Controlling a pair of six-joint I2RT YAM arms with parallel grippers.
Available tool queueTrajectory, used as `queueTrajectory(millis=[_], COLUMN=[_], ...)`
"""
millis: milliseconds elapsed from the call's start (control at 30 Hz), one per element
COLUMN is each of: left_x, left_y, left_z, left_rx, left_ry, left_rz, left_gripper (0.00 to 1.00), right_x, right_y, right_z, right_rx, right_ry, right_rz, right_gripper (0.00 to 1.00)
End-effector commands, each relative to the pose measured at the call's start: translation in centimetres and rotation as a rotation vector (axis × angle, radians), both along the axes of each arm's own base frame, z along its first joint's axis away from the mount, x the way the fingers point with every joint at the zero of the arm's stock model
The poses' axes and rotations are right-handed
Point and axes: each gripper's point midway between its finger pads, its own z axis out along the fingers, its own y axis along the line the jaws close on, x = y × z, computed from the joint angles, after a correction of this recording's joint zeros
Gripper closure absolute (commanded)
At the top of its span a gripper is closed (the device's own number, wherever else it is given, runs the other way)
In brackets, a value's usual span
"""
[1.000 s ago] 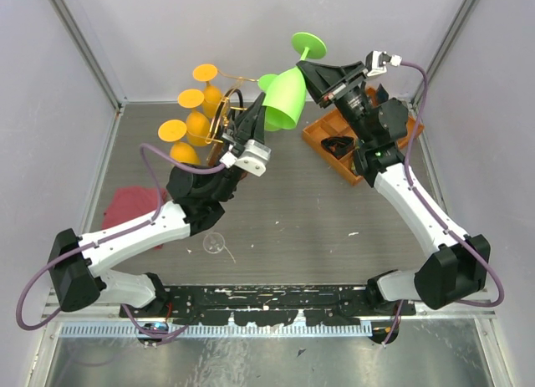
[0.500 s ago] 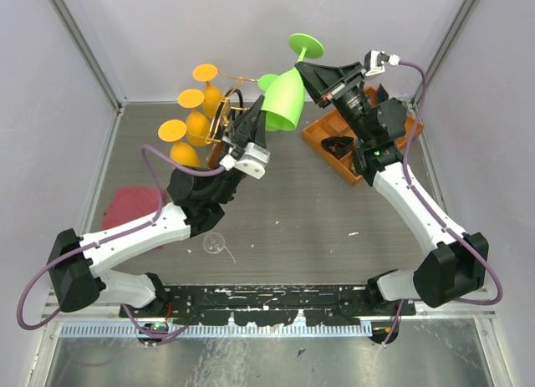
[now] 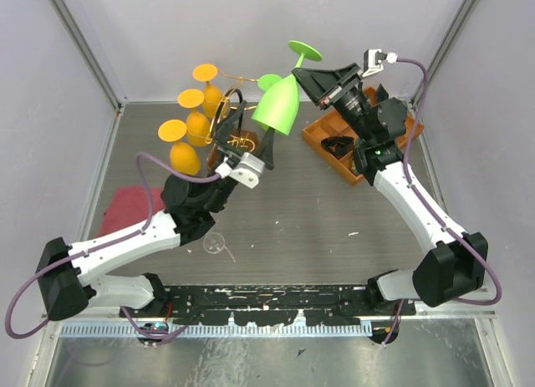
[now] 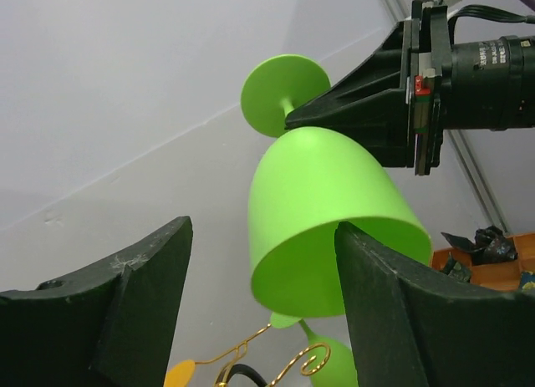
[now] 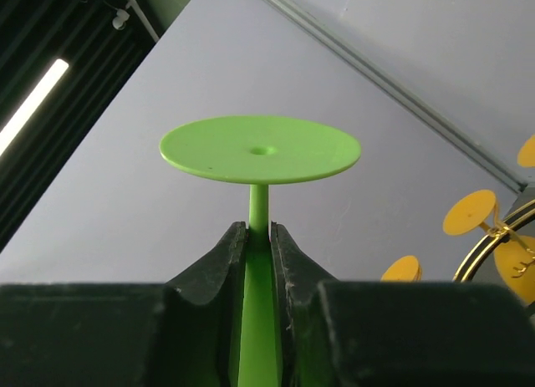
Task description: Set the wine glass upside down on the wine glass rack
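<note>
Green wine glass is upside down in the air, just beside the wine glass rack, not on it. Right gripper is clamped on its stem. Left gripper has jaws apart just under the bowl; orange glasses hang on the rack.

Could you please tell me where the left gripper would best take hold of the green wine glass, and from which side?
Grip the bowl from below, at its open mouth end. The green wine glass is upside down, and the right gripper fills the short stem under the foot. The bowl is free and shows between the open fingers of the left gripper.
</note>
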Motion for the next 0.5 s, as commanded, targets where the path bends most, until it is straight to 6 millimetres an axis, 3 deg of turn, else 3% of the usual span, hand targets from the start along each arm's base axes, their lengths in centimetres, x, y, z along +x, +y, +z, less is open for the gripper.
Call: queueTrajectory(millis=[0, 100, 200, 333, 467], left_x=[-0.6, -0.9, -1.0, 0.1, 2.3], left_y=[1.9, 3.1, 4.2, 6.3, 8.7], left_z=[-0.9, -2.3, -2.4, -0.4, 1.1], left_rx=[-0.006, 0.020, 0.025, -0.040, -0.137], left_ry=[0.046, 0.100, 0.160, 0.264, 0.373], left_rz=[0.015, 0.027, 0.038, 0.113, 0.161], left_gripper=[0.24, 0.22, 0.22, 0.19, 0.16], right_x=[-0.8, 0.2, 1.2, 2.0, 2.7], right_y=[-2.1, -3.0, -3.8, -4.8, -5.1], right_z=[3.0, 2.1, 0.8, -1.5, -5.4], right_rx=[-0.032, -0.114, -0.253, -0.448, -0.577], right_ry=[-0.138, -0.152, -0.187, -0.273, -0.320], right_rz=[-0.106, -0.206, -0.328, -0.456, -0.509], right_gripper=[0.99, 0.99, 0.99, 0.99, 0.99])
